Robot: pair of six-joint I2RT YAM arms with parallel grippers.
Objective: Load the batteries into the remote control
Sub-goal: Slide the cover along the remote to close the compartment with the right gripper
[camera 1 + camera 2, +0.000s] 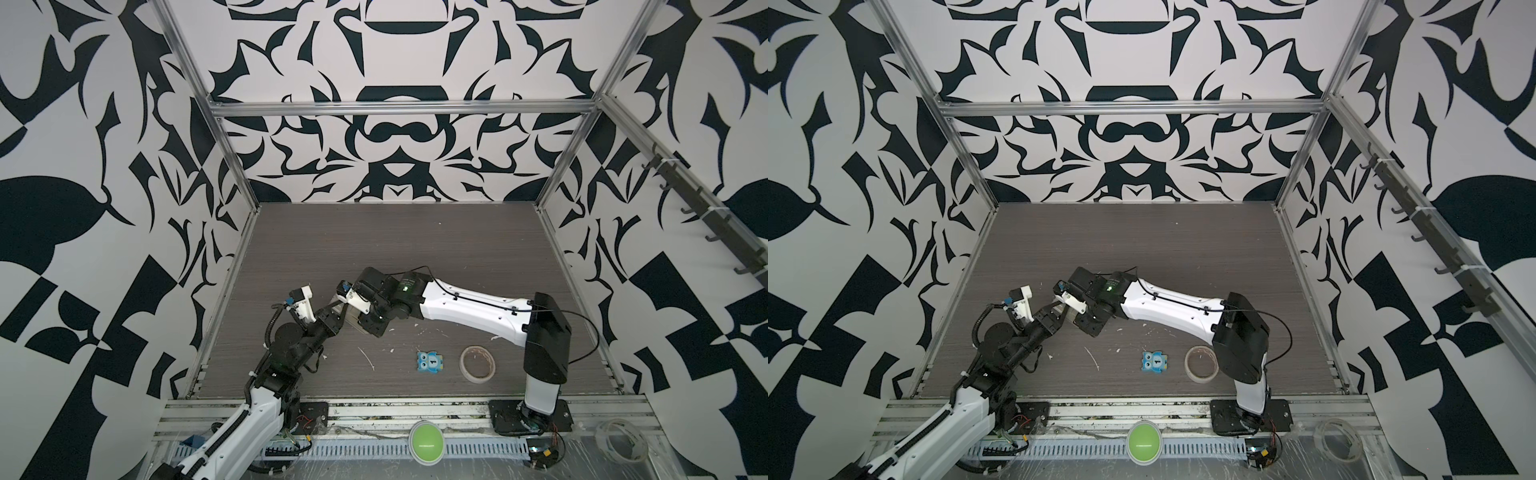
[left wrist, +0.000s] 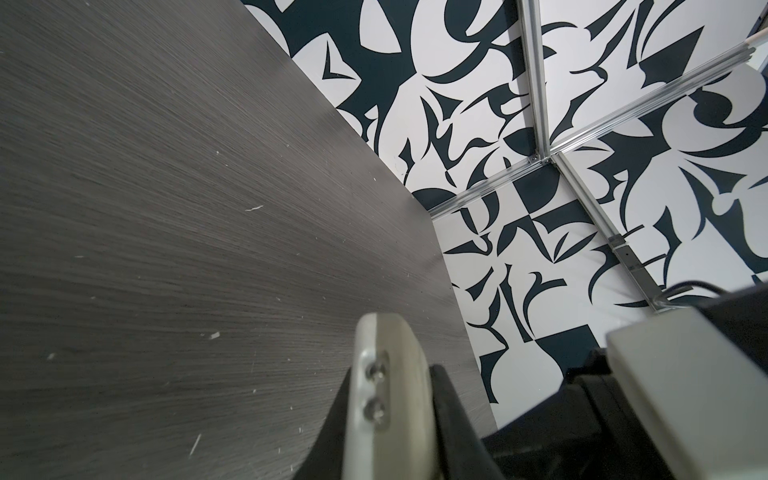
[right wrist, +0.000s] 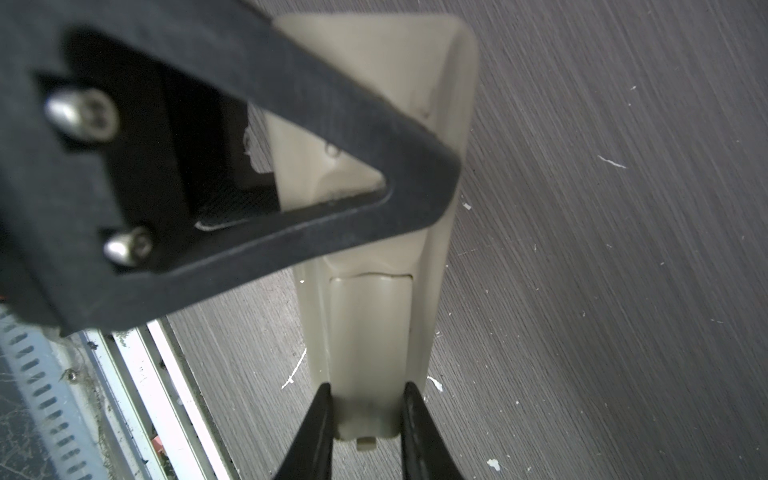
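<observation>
Right gripper [image 3: 365, 395]: black fingers clamped on the remote control [image 3: 374, 324], at one end.
Left gripper [image 2: 390, 384]: clenched on its rounded far end.
Remote control: one smooth off-white plastic slab, over grey woodgrain table [image 1: 415, 249].
Loose: one tape ring [image 1: 477, 363], one blue owl tile [image 1: 430, 362].

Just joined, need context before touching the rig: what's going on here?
Both arms hold the slim off-white plastic remote control up off the dark wood-grain table. The left gripper clamps it near one end and the right gripper clamps the other end, with the plain back facing the right wrist camera. The back panel looks partly slid out. No batteries are in view. A blue owl tile and a tape roll lie untouched nearby.
</observation>
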